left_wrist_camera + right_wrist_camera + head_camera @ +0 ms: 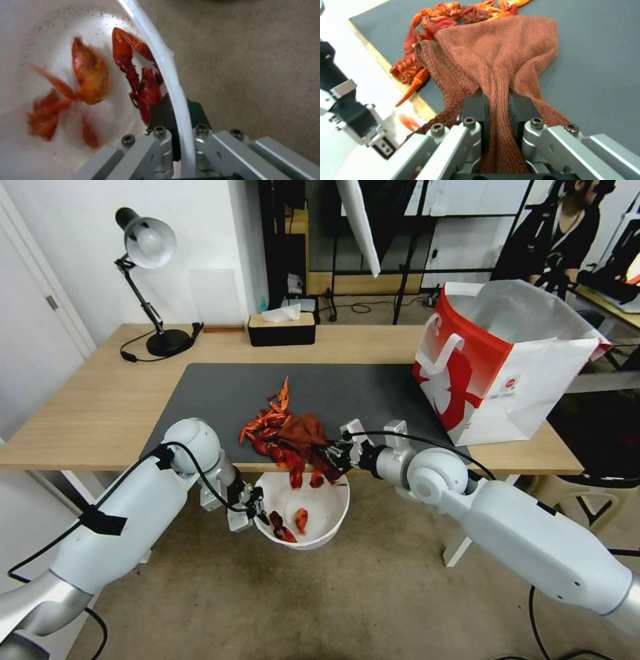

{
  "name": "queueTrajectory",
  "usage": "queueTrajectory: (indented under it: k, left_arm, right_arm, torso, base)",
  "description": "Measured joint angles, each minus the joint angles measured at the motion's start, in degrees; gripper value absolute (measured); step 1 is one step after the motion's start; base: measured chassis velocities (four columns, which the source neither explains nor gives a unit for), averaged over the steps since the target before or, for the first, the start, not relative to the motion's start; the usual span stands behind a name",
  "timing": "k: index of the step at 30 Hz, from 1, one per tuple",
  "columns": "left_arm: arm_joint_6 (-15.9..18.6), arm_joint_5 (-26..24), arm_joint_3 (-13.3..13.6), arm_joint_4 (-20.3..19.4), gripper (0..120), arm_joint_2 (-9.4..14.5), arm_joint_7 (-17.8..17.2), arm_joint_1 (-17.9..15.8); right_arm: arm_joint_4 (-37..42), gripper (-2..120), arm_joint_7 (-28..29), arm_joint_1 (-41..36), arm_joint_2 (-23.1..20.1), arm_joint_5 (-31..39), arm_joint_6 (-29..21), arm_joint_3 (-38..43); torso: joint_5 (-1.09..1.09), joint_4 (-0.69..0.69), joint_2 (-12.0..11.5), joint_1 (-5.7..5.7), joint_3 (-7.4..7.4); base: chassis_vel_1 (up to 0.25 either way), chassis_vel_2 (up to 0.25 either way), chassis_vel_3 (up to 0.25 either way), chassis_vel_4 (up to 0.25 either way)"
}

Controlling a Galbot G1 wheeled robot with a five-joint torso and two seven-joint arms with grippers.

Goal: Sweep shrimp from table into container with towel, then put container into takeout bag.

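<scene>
just ahead of the right gripper (496, 100), clamped on the towel (493, 55), shrimp (270, 430) remain; left gripper (176, 110) pinches container (333, 513) rim. mid-sweep; next needs another pull.

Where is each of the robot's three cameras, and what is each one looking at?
Head view: up on the head, looking down at the table, the takeout bag and both arms.
Left wrist view: on the left wrist, looking into the container; the left gripper clamps its rim.
Right wrist view: on the right wrist, facing the towel pinched in the right gripper, shrimp beyond.
Shared: head and right wrist views both show towel and shrimp at the table's edge.
</scene>
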Motion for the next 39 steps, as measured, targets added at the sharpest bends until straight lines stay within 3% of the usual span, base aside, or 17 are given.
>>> queueTrajectory:
  k: [15,23,33,39]
  left_arm:
    - [0.0,0.48,-0.61,0.53,0,-0.27,0.0,0.35]
    - [0.0,0.6,-1.81,-1.05,0,0.54,0.01,1.8]
    - [0.0,0.79,-2.36,-2.33,0,1.15,0.01,3.32]
    - [0.0,0.89,-3.73,-2.87,0,1.63,0.01,4.65]
  right_arm:
    - [7.42,10,0.47,-4.41,-4.38,0.28,-0.23,1.96]
    - [12.73,10,0.41,-7.13,-7.73,0.82,0.22,5.03]
    - [14.32,10,-1.88,-8.46,-7.79,3.09,2.7,8.96]
    - [11.8,10,-6.11,-7.01,-5.67,6.76,8.19,11.66]
  torso:
    - [0.0,0.0,-0.02,0.0,0.02]
    - [0.0,0.0,-0.02,0.01,0.0]
    - [0.0,0.0,-0.01,0.0,0.0]
    - [0.0,0.0,0.0,0.0,0.0]
  base:
    - [0.0,0.0,0.0,0.0]
    - [0.0,0.0,0.0,0.0]
    - [0.0,0.0,0.0,0.0]
    - [0.0,0.0,0.0,0.0]
